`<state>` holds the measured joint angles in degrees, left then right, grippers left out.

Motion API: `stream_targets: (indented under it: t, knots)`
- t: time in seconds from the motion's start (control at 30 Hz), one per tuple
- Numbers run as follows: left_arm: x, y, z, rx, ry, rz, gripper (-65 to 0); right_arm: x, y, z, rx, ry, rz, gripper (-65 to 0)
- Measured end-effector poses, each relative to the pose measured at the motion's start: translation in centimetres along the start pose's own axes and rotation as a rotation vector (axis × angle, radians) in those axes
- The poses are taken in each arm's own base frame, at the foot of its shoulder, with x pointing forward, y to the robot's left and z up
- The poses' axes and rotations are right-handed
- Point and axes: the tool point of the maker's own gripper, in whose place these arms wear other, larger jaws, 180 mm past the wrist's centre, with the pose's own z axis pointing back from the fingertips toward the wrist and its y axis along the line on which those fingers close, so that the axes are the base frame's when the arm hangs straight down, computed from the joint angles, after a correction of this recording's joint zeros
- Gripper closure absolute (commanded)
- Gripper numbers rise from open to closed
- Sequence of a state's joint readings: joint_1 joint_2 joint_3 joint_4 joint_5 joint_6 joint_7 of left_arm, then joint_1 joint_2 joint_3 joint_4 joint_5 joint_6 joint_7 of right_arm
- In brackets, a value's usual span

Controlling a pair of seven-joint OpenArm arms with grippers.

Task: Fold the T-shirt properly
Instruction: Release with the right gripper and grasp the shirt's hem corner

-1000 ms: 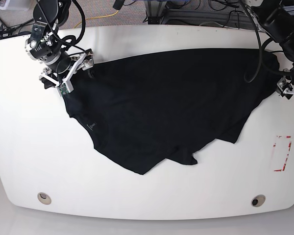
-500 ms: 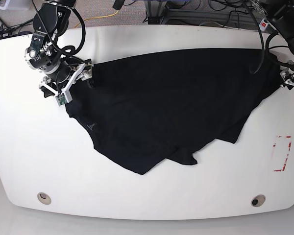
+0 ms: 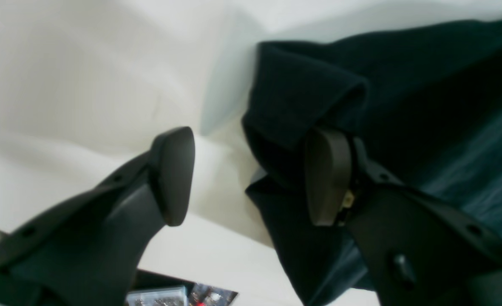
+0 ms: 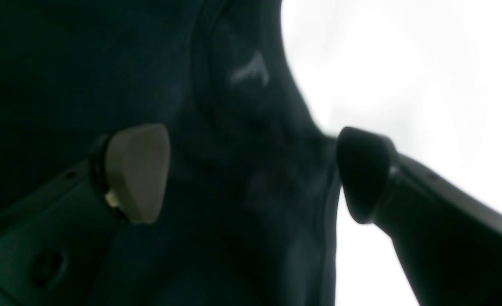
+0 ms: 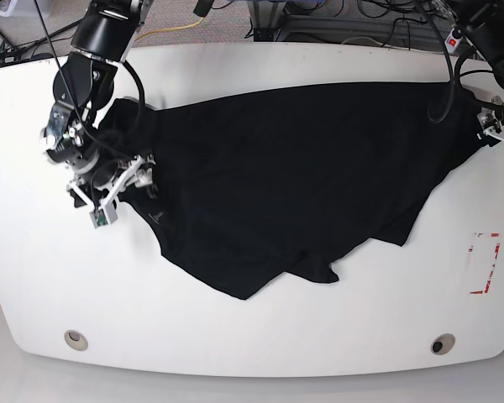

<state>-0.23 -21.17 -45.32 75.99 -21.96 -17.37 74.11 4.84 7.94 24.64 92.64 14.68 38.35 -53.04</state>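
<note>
On the left of the base view, the right gripper [image 5: 118, 180] moves well above the left edge of the T-shirt [image 5: 294, 176]. Its jaws stand wide apart, one pad over the black cloth and the other at the fabric's border, nothing pinched between them. The T-shirt lies spread but crooked across the white counter [image 5: 252, 336], one corner trailing toward the front. At the far right, the left gripper [image 5: 496, 126] hovers at the opposite edge, jaws parted around a rolled lip of cloth [image 3: 306, 93], one pad against the fabric and the other clear over bare counter. This looks like the step of taking hold of two edges before a fold. Next, each gripper probably has to close on its hem, then lift together evenly.
</note>
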Motion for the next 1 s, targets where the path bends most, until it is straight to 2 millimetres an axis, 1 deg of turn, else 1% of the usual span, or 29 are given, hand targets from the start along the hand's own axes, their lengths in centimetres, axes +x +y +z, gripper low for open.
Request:
stream_targets:
  t: [0.13,0.3,0.37,0.47,0.57,0.67,0.7,0.8,0.9,1.0]
  knots:
    - [-0.1,0.0,0.0,-0.005,0.003,-0.056,-37.2,2.3,-0.8,-2.3,0.029,-0.012,-0.05,-58.3]
    - [0.2,0.0,0.1,-0.006,-0.005,-0.055,-37.2,4.4,-2.1,-5.5,0.082,0.015,-0.131,-58.3]
    - [0.2,-0.1,0.1,-0.01,-0.005,-0.058,-37.2,4.4,-2.1,-6.8,0.111,0.042,-0.173,-58.3]
    - [0.2,-0.2,0.1,-0.01,-0.006,-0.058,-37.2,5.6,-1.8,-8.4,0.157,0.035,-0.218,-58.3]
    - [0.2,-0.1,0.1,-0.007,-0.005,-0.058,-37.2,6.3,-1.2,-9.9,0.186,0.053,-0.202,-58.3]
    - [0.4,-0.2,0.3,-0.007,-0.013,-0.064,-37.2,7.1,-0.6,-10.9,0.212,0.035,-0.203,-58.3]
    - [0.6,-0.3,0.6,-0.002,-0.024,-0.074,-37.2,7.1,-0.6,-11.2,0.216,0.02,-0.209,-58.3]
    - [1.9,-0.5,2.0,0.02,-0.077,-0.107,-37.2,6.3,-0.2,-12.0,0.225,0.029,-0.215,-58.3]
    - [3.4,-1.1,3.4,0.025,-0.139,-0.134,-37.2,4.7,0.5,-12.9,0.231,0.045,-0.22,-58.3]
    - [4.0,-1.3,4.0,0.033,-0.165,-0.149,-37.2,4.9,0.3,-13.3,0.211,0.016,-0.241,-58.3]
